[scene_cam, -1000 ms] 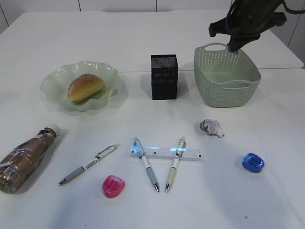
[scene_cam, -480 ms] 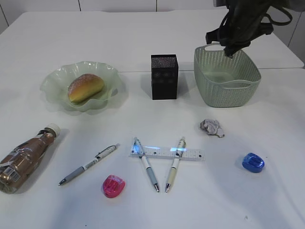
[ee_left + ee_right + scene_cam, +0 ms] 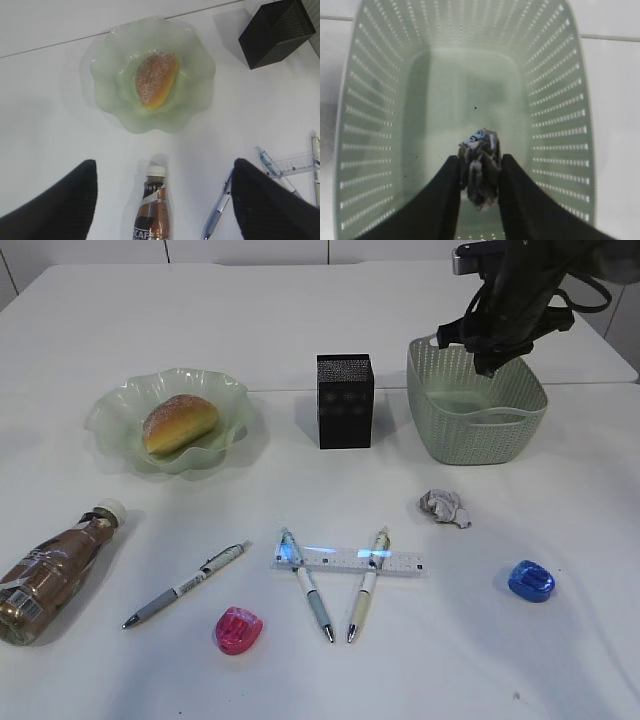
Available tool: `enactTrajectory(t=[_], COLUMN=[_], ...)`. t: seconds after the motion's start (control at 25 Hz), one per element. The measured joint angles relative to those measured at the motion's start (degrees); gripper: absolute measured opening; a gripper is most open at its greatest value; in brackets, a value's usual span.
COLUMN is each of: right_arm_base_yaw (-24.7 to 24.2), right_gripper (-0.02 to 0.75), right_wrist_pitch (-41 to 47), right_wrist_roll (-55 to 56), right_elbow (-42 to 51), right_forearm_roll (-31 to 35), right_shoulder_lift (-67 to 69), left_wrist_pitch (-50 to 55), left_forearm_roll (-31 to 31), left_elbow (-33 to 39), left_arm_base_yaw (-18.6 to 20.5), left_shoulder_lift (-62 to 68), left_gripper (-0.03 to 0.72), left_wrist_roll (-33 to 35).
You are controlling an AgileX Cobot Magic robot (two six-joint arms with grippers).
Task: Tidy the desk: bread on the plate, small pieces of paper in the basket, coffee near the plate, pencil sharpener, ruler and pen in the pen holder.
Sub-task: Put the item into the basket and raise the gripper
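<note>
My right gripper [image 3: 479,159] hangs over the pale green basket [image 3: 365,125], opening, with a crumpled piece of paper [image 3: 480,172] still between its fingers. In the exterior view that gripper [image 3: 488,362] is above the basket's [image 3: 440,430] inside. A second piece of paper [image 3: 445,507] lies on the desk. The bread [image 3: 180,424] rests on the plate [image 3: 115,405]. My left gripper [image 3: 165,162] is open above the lying coffee [image 3: 155,210], not touching it. The ruler [image 3: 347,560] lies across two pens [image 3: 305,585]. The pen holder [image 3: 345,400] stands mid-desk.
A third pen [image 3: 185,585] lies left of the ruler. A pink pencil sharpener [image 3: 238,630] sits near the front edge and a blue one [image 3: 530,581] at the right. The coffee [image 3: 50,570] lies at the far left front.
The right arm has swung a little toward the front and lower, from the basket's back rim to above its inside, paper still between the fingers. Nothing on the desk has moved.
</note>
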Motion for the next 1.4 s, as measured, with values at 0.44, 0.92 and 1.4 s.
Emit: enactTrajectory(t=[0.44, 0.92, 1.4], right_arm_base_yaw=[-0.09, -0.23, -0.23], right_gripper=[0.576, 0.583, 0.583], right_wrist_pitch=[0.39, 12.17, 16.79], right_wrist_roll=[0.89, 0.83, -0.64], right_elbow=[-0.11, -2.55, -1.97], right_forearm_roll=[1.64, 3.28, 11.01], right_shoulder_lift=[0.32, -1.87, -8.6], left_wrist_pitch=[0.0, 0.0, 0.0], left_forearm_roll=[0.0, 0.0, 0.0], left_elbow=[0.0, 0.0, 0.0], left_arm_base_yaw=[0.0, 0.0, 0.0], left_shoulder_lift=[0.0, 0.0, -0.62], left_gripper=[0.592, 0.592, 0.592], left_wrist_roll=[0.0, 0.0, 0.0])
